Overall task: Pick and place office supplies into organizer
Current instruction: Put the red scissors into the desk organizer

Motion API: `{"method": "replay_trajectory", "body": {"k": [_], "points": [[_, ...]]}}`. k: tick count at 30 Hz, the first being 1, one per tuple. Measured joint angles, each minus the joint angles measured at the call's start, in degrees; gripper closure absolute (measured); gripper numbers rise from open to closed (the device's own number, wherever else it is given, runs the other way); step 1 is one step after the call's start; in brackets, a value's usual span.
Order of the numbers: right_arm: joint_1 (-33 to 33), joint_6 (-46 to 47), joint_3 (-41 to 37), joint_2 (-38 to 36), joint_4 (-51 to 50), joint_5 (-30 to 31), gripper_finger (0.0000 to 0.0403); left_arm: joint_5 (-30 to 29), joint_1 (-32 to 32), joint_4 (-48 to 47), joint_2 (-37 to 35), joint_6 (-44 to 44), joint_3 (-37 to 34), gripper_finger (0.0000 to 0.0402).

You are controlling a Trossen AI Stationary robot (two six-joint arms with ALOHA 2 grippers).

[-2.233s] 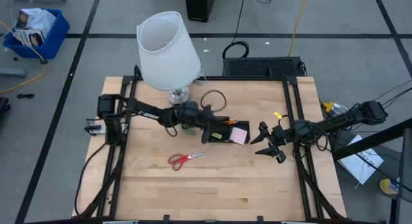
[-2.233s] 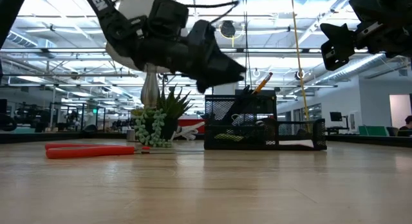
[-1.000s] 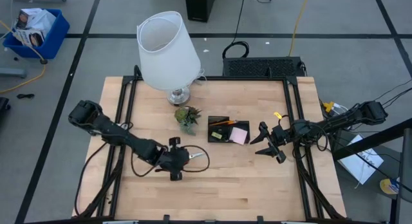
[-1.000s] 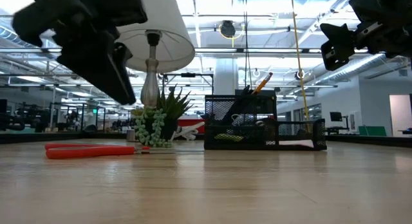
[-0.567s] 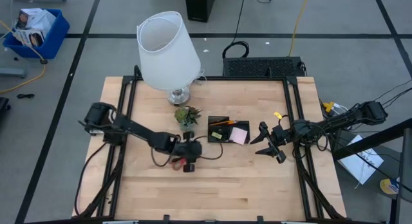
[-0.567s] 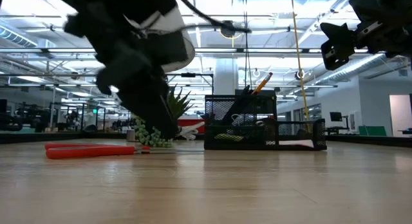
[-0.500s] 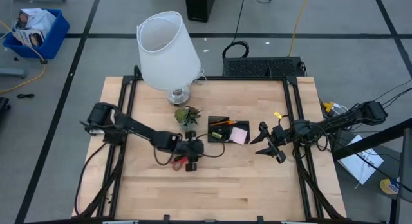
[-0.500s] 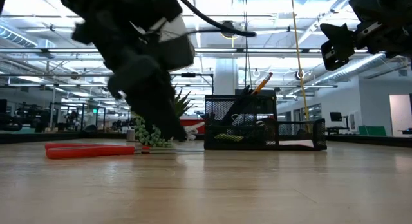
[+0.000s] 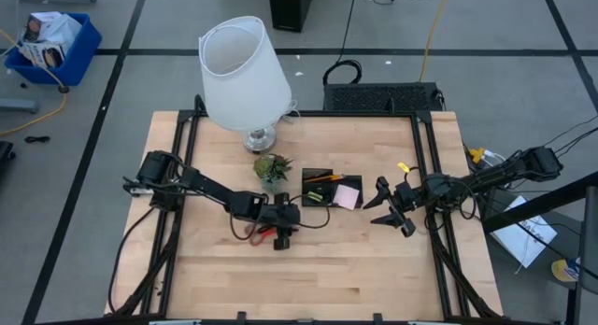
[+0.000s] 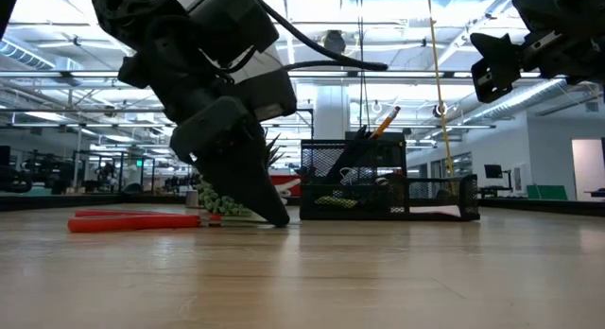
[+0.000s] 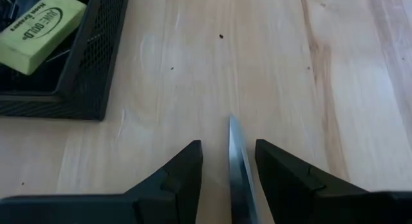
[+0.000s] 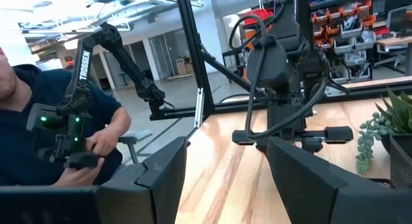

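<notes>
Scissors (image 11: 239, 166) between left pincer (image 11: 226, 161) fingers

text: "TROSSEN" | on: distant black arm (image 12: 84, 53) | text: "Gold" | on: yellow eraser (image 11: 40, 29)

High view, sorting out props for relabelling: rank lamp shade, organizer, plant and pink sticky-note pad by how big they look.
1. Lamp shade, though it stands nearer the camera.
2. Organizer.
3. Plant.
4. Pink sticky-note pad.
</notes>
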Motion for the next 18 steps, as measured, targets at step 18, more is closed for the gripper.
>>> {"method": "replay_trajectory", "body": {"k": [18], "points": [[0.0,0.0,0.0,0.0,0.0,0.0,0.0191,-1.0,-1.6,0.3,-0.5,-0.3,-0.2,0.0325]]}}
